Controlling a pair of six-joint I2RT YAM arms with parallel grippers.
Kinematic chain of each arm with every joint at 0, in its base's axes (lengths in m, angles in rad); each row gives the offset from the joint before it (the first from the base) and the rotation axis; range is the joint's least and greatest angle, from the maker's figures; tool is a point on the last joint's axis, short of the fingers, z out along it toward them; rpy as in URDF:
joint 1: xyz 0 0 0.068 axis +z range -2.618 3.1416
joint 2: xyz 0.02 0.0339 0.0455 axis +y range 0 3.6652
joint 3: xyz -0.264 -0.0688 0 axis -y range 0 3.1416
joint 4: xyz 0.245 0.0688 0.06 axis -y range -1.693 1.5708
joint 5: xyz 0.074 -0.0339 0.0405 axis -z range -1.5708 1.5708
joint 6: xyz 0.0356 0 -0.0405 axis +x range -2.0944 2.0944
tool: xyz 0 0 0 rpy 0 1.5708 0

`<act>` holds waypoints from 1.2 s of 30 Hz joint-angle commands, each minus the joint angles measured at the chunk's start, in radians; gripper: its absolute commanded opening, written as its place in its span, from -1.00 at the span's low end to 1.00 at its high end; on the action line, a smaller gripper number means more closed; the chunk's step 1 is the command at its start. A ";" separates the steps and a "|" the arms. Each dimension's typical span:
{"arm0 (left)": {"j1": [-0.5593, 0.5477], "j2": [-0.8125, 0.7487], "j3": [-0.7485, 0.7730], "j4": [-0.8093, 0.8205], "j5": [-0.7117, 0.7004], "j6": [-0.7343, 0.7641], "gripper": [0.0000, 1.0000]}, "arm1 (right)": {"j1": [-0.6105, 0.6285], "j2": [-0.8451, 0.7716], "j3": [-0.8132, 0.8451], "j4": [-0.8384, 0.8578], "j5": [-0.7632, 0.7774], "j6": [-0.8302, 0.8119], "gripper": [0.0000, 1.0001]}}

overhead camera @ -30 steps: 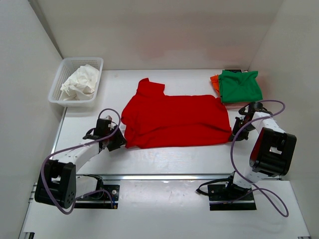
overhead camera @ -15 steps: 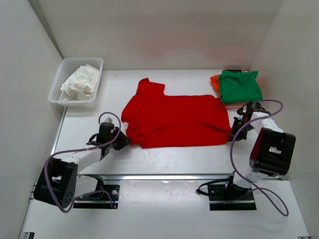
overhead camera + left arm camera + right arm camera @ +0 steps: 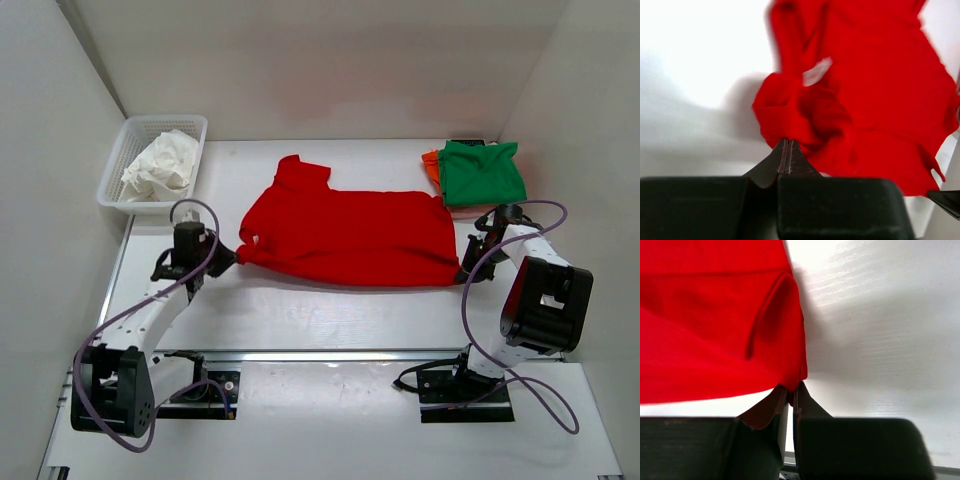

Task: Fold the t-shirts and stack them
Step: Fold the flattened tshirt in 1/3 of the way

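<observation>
On the white table [image 3: 330, 310], a red t-shirt [image 3: 350, 235] is lying spread across the middle, with its left end bunching up off the surface. A white basket [image 3: 165, 119] is sitting at the far left, holding a crumpled white cloth [image 3: 160, 168]. At the far right, a folded green t-shirt [image 3: 482, 175] is resting on an orange t-shirt [image 3: 431, 162]. The left gripper [image 3: 787, 150] is clenching the red t-shirt's near-left corner. The right gripper [image 3: 790, 395] is pinching its near-right corner, jaws pressed together on the cloth.
</observation>
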 commanded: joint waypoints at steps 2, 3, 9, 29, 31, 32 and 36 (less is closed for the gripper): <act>-0.001 -0.028 0.155 -0.150 -0.070 0.165 -1.00 | -0.009 -0.035 0.007 0.008 -0.007 -0.009 -1.00; -0.001 -0.032 0.162 -0.155 -0.068 0.168 -1.00 | -0.011 -0.037 0.010 0.002 -0.003 -0.010 -1.00; 0.014 -0.095 0.131 -0.197 -0.042 0.191 -0.32 | -0.028 -0.034 0.014 -0.015 0.010 -0.024 -1.00; -0.191 0.440 0.172 -0.108 0.013 0.249 -0.43 | 0.027 -0.060 -0.018 -0.038 0.069 -0.009 -0.99; -0.182 0.446 0.189 -0.212 -0.045 0.306 -0.51 | 0.035 -0.074 -0.013 -0.046 0.079 -0.004 -1.00; -0.167 0.439 0.189 -0.240 -0.082 0.335 -0.56 | 0.041 -0.075 -0.021 -0.052 0.080 -0.001 -1.00; -0.030 0.344 0.159 -0.375 -0.102 0.422 -0.57 | 0.086 -0.114 -0.041 -0.076 0.100 0.008 -1.00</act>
